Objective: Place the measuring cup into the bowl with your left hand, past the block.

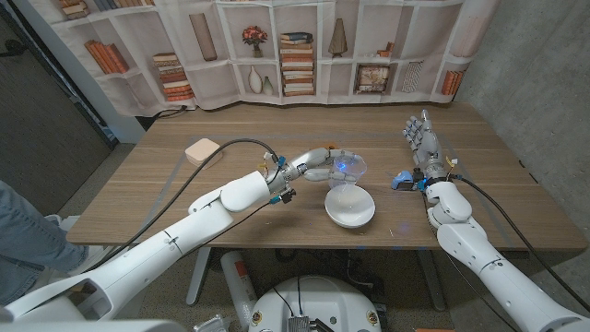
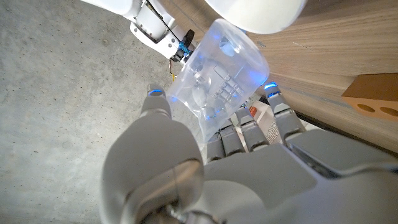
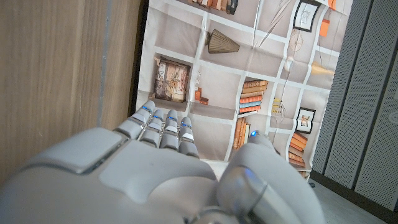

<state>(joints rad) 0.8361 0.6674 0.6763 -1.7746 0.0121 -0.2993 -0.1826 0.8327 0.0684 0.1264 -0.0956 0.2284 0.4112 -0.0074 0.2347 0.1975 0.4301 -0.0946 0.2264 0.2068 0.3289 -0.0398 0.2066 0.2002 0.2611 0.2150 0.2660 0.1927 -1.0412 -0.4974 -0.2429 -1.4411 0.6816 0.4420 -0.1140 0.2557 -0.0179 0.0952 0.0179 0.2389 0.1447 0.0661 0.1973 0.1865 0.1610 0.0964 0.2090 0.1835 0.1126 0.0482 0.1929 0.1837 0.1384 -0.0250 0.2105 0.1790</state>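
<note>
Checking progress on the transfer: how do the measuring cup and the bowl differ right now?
The measuring cup is clear plastic; the bowl is opaque white. The cup is held off the table, tilted, in the left hand; the bowl sits upright on the table, untouched. The cup is taller and narrower; the bowl is wide and shallow. Both look empty.

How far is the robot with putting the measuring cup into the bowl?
Done: the left hand holds the clear plastic measuring cup, lifted off the wooden table, with the pale pink block well off to its left. In hand: the cup hovers just over the white round bowl's far rim. Left: lower and release it. The right hand waits, fingers apart.
</note>
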